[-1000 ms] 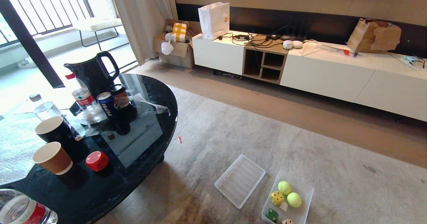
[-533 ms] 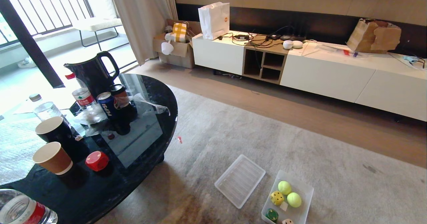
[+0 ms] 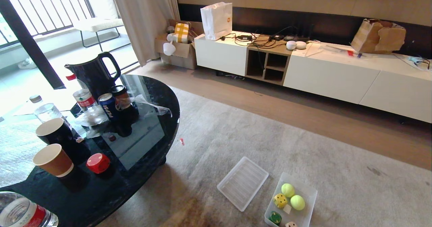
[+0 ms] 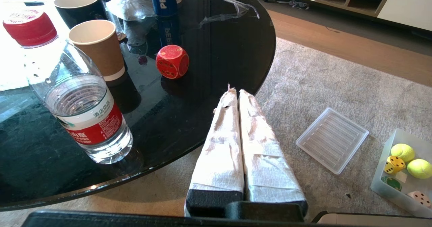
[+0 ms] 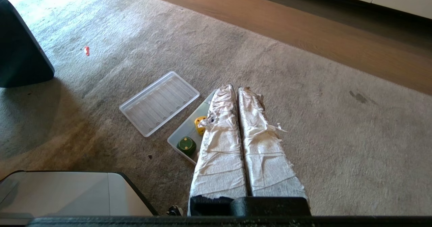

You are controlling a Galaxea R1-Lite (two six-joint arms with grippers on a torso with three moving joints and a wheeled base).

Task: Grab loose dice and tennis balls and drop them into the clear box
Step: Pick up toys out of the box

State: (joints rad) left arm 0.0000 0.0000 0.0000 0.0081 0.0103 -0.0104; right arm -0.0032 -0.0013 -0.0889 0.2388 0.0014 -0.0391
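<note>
Nearest the robot, both arms hang parked with nothing in hand. The left gripper [image 4: 235, 91] hangs high beside the near edge of the bench [image 4: 219, 44], its cloth-wrapped fingers [image 4: 226, 119] pressed together. The right gripper [image 5: 235, 88] hangs over the carpet [image 5: 303, 85] above the clear box [image 5: 184, 132], its fingers together as well and empty.

On the carpet, the clear box [image 3: 308, 193] already holds two tennis balls [image 3: 288, 190], the yellow die [image 3: 280, 200], the dark green die [image 3: 275, 217] and a tan die [image 3: 291, 224] at its near end. The ribbed lid [image 3: 243, 183] lies flat just beside it, apart from the box.

Further off, on the glossy black bench, the red die [image 3: 98, 162] stands alone near a brown paper cup [image 3: 53, 160], with a water bottle [image 4: 79, 98] closer to the robot and a Pepsi can [image 3: 108, 106] behind.

By my reading, the red die is the one loose piece left, so the step in hand is the start of fetching it. The left arm looks best placed. The next move calls for parting those fingers, moving over the bench edge, and coming down on the die without knocking the cup or the bottle, then carrying it across to the box.
</note>
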